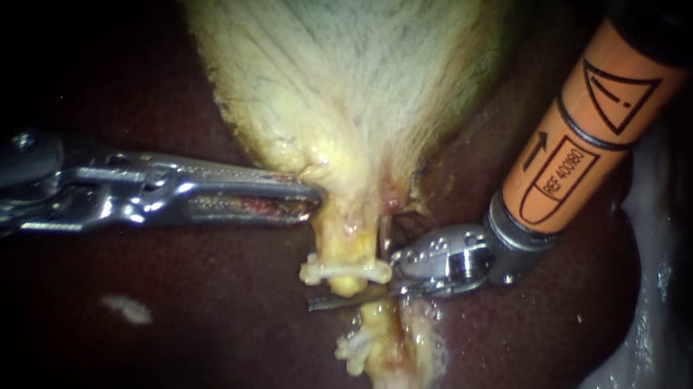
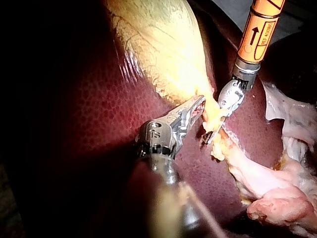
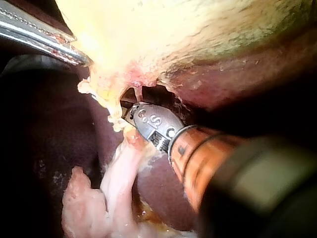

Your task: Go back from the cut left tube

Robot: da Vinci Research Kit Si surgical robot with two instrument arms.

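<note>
Nearest in, the right instrument (image 1: 325, 302) came down from the upper right, its shaft wrapped in a smooth orange sleeve (image 1: 575, 144) that gave way to a bright steel wrist (image 1: 465, 261). And there were the blades: thin, flat, lying together as one dark line, nothing held between them. They sat crosswise in the gap of the left tube (image 1: 344, 244), right where it was parted, between two clips.

The tube itself was a waxy yellow cord, ragged at the cut. Its upper stump hung from the gallbladder's neck. Its lower stump ran on toward the bottom of the endoscope view, paler and glistening. The upper clip (image 1: 344, 270), white and bone-shaped, crossed the upper stump just above the blades, its right end touching the steel wrist. The lower clip (image 1: 352, 348), white and knobbly, sat on the lower stump just below them.

A step further back, the left instrument (image 1: 310, 196) reached in from the left. Its long, ridged steel jaws were clamped at their tips on the gallbladder (image 1: 353, 49) where it narrowed into the tube. The gallbladder rose behind, a pale yellow-white cone streaked with fine fibres.

Behind everything lay the liver (image 1: 203, 332), dark maroon, smooth and shiny, finely mottled in the left wrist view. Off to the right, a whitish, slick sheet of tissue (image 1: 654, 287) draped over it.
</note>
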